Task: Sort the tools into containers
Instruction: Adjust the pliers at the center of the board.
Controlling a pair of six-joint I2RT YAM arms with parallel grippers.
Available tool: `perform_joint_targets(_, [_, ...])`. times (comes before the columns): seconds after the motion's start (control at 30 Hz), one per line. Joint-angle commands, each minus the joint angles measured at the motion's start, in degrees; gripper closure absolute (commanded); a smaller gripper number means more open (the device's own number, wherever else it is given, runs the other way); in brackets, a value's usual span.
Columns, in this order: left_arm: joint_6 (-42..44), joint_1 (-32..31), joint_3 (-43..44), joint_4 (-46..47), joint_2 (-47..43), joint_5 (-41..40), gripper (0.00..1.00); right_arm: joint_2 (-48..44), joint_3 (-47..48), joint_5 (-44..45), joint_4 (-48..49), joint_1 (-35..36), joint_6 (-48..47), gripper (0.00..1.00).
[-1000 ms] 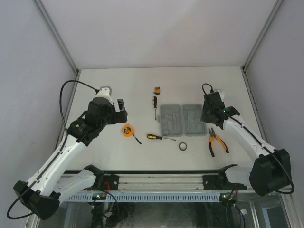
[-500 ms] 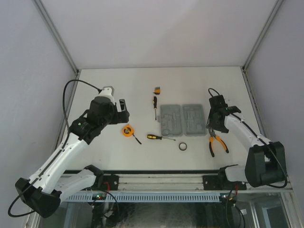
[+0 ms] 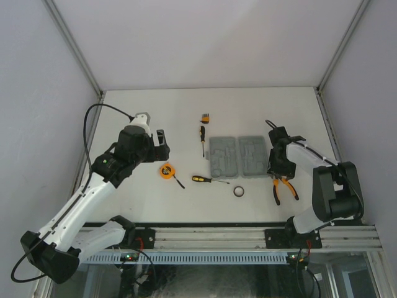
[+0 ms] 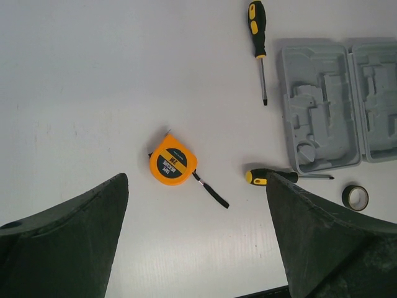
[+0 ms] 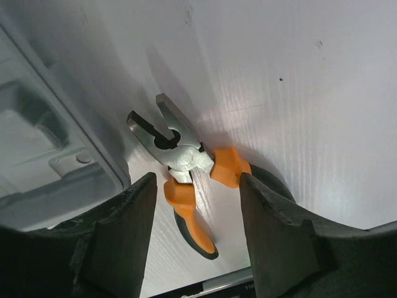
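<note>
Claw on right [image 5: 197,179] part-open, straddling pliers [image 5: 184,162]

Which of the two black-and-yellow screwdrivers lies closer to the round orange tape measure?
The crosswise screwdriver at the near left corner of the open grey plastic case, right of the tape measure; the lengthwise screwdriver lies farther back.

The pliers [image 5: 186,162] lie on the table [image 5: 310,93] under the right gripper [image 5: 195,186], between its fingers, the case [image 5: 56,155] just to its left. Just ahead of the left gripper [image 4: 197,186] lies the tape measure [image 4: 173,167]; a screwdriver [image 4: 267,177] is to its right, the case further right.
</note>
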Motion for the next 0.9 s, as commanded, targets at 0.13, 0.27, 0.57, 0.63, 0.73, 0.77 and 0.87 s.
perform_joint_targets(0.13, [0.94,0.45,-1.25,2.10,0.04,1.30,0.06,4.39,2.99,-0.24,2.94,-1.72,-2.55,0.53])
perform_joint_targets(0.27, [0.94,0.45,-1.15,2.18,0.43,1.84,0.06,5.74,3.26,-0.98,4.17,-2.56,-3.01,0.58])
perform_joint_targets(0.57, [0.85,2.19,-1.17,2.34,0.84,2.56,0.07,5.34,4.33,-0.93,5.11,-3.83,-3.05,0.76])
perform_joint_targets(0.63, [0.85,2.30,-1.17,2.39,0.92,2.66,0.07,4.32,4.34,-1.42,5.30,-3.78,-2.96,0.69])
perform_joint_targets(0.73, [0.75,2.39,-1.17,2.43,0.99,2.85,0.07,2.61,4.72,-2.01,4.96,-3.61,-3.11,0.62])
perform_joint_targets(0.77, [0.69,2.43,-1.17,2.43,1.10,2.92,0.07,2.16,5.02,-2.40,4.79,-3.57,-3.29,0.61])
perform_joint_targets(0.87, [0.76,2.56,-1.23,2.43,1.15,3.21,0.07,1.55,5.71,-2.56,4.38,-3.34,-3.44,0.60])
